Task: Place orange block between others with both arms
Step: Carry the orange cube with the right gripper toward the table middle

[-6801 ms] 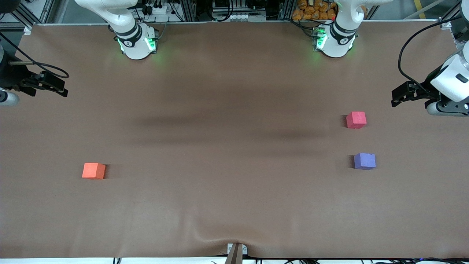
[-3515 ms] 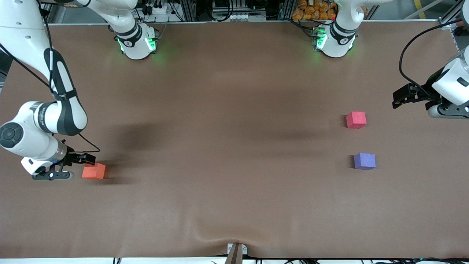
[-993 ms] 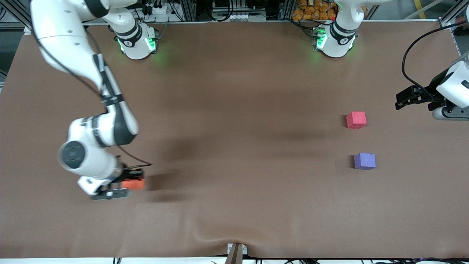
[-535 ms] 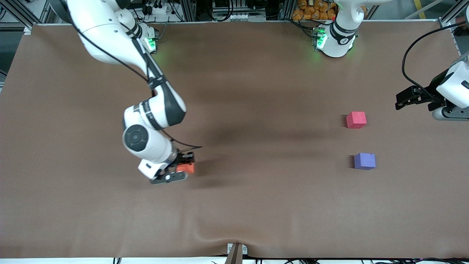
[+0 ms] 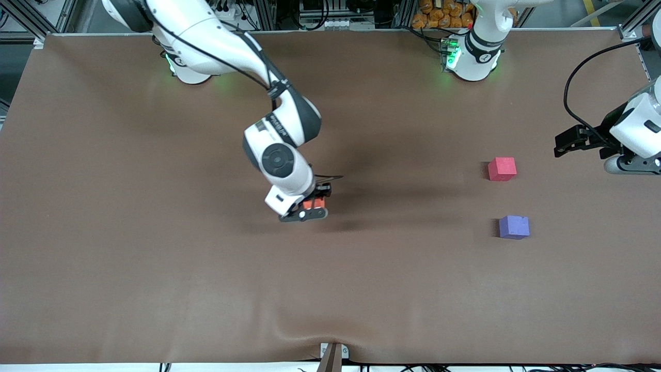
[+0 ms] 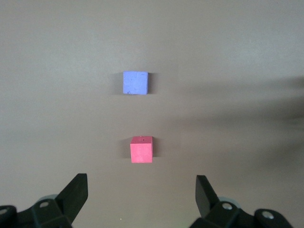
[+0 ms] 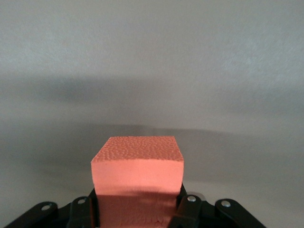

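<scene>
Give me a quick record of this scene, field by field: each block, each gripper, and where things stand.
orange block: held in the right gripper, over mid-table
pinkish-red cube: on the table, toward the left arm's end
purple-blue cube: nearer the front camera than the pinkish-red cube, apart from it
left gripper: open, empty, waiting
stage: orange block not yet placed between them

— What sort of place is this?

— A robotics lab. Two white arms [image 5: 227, 36] with green-lit bases [image 5: 467, 57] stand on a brown-covered table [image 5: 155, 284], with aluminium framing [image 5: 268, 13], cables [image 5: 573, 77] and power strips [image 5: 222, 11] along its edge.
</scene>
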